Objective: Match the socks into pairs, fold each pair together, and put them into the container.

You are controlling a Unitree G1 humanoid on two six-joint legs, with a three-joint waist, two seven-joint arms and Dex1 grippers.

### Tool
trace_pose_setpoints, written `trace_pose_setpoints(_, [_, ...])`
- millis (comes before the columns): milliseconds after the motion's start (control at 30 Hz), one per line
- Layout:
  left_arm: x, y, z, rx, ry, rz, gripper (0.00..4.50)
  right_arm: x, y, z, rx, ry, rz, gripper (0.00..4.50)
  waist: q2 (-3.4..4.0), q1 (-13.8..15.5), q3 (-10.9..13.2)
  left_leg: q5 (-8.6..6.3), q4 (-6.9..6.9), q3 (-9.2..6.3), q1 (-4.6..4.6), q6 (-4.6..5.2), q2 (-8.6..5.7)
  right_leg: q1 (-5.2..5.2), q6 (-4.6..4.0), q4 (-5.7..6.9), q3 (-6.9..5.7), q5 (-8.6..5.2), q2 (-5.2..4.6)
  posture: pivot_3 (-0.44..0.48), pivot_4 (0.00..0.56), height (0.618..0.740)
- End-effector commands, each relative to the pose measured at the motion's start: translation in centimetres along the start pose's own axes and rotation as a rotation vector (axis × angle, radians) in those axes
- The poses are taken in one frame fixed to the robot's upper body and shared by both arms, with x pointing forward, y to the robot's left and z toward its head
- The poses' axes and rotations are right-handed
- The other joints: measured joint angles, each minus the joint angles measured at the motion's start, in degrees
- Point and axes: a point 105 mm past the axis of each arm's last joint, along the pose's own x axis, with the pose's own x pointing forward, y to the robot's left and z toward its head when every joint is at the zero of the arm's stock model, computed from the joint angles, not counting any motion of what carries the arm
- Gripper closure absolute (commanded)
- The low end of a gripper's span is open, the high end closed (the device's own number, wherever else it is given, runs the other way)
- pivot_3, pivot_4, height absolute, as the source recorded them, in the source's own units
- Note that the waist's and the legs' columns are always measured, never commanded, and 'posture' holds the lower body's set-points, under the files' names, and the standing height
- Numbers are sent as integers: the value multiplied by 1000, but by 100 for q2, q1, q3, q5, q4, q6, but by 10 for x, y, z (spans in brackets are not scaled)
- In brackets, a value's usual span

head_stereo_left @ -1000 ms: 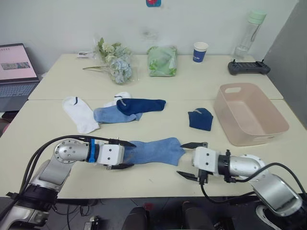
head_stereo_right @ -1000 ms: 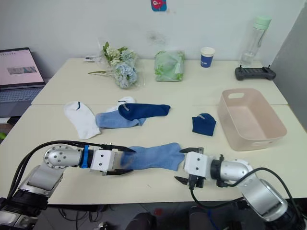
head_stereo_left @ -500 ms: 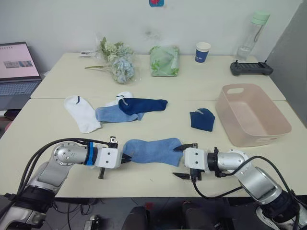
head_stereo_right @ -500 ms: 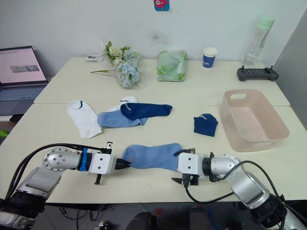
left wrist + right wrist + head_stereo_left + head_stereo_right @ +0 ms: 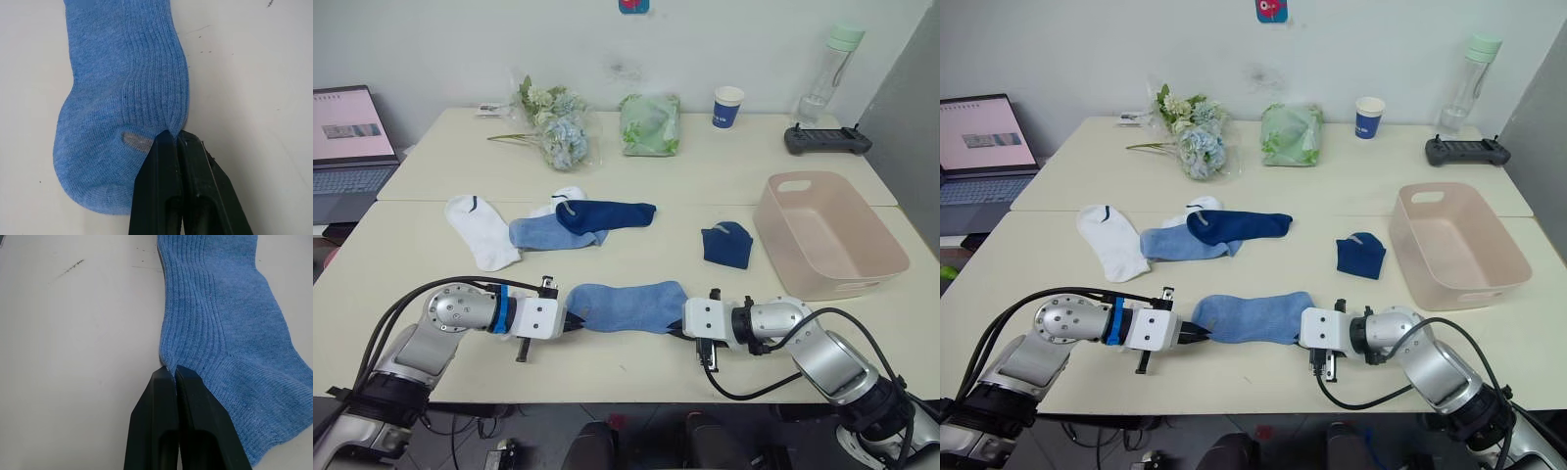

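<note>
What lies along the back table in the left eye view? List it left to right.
Open laptop → pale artificial flower bouquet → green plastic-wrapped pack → blue-and-white paper cup → clear water bottle with green lid → dark handheld controller.

bright, even indoor light falls from overhead across the pale cream table (image 5: 705, 186), with no harsh glare on it. shadows are soft and short: a faint one hugs the pale pink plastic basin (image 5: 829, 235) and a thin dark edge lies under the light blue knit sock (image 5: 625, 306) at the front. the open laptop screen (image 5: 348, 125) glows slightly washed out. both head views are sharp through the middle, with straight table edges bowing mildly toward the corners. in the wrist views the sock's ribbing is crisp, while the black fingers (image 5: 168, 196) near the lens look soft and featureless.
</note>
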Motion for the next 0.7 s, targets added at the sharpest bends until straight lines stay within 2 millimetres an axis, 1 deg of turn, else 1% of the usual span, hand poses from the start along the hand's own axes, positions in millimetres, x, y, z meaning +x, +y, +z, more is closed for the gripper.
trace_pose_setpoints(33, [-7, 8, 13, 59, -9, -19, 4500, -10, -8, 10, 3, -38, -29, 4474, 0, 0, 0, 0, 0, 0, -1, 0, 0, 0, 0, 0, 0, 0, 0, 0, 150, 740])
trace_pose_setpoints(133, [-21, 6, 24, -38, -16, -78, 4500, -25, -9, 22, 17, -77, -32, 4474, 0, -5, 1, 0, 0, -1, -6, 0, 0, -4, 0, -1, 1, 0, 0, 0, 150, 740])
trace_pose_setpoints(233, [-36, -5, 43, -169, -40, -178, 4500, -41, -4, 38, 80, -133, -26, 4474, 0, -12, 3, -1, -4, -5, -7, 1, 3, -4, 1, -4, 1, -1, 0, 0, 150, 740])
trace_pose_setpoints(333, [-45, -15, 61, -255, -70, -256, 4500, -52, 0, 47, 163, -155, -28, 4474, 4, -13, 6, -2, -7, -7, -8, 3, 8, -5, 1, -6, 0, -2, -1, 0, 150, 740])
trace_pose_setpoints(400, [-49, -24, 67, -314, -70, -316, 4500, -58, 4, 51, 238, -162, -13, 4474, 4, -13, 6, -2, -5, -7, -6, 3, 8, -3, 1, -3, 0, -2, -1, 0, 150, 740])
trace_pose_setpoints(500, [-53, -34, 77, -438, -111, -395, 4500, -67, 7, 52, 410, -149, -4, 4474, 6, -12, 9, -2, -4, -7, -2, 3, 8, 0, 1, 0, 2, -1, 0, 0, 150, 740])
trace_pose_setpoints(533, [-53, -35, 78, -482, -126, -405, 4500, -68, 8, 54, 464, -159, 10, 4474, 7, -11, 9, -2, -5, -6, -1, 3, 7, 0, 1, 0, 2, -1, 1, 0, 150, 740])
trace_pose_setpoints(600, [-49, -36, 69, -545, -118, -395, 4500, -67, 9, 53, 541, -155, 35, 4474, 7, -12, 10, -2, -3, -5, -1, 3, 9, 0, 0, 0, 2, -1, 2, 0, 150, 740])
trace_pose_setpoints(700, [-35, -31, 42, -594, -76, -345, 4500, -55, 6, 38, 573, -81, 7, 4474, 17, -12, 12, -1, -5, -5, 2, 3, 5, 0, 0, -1, 1, -1, 9, 0, 150, 740])
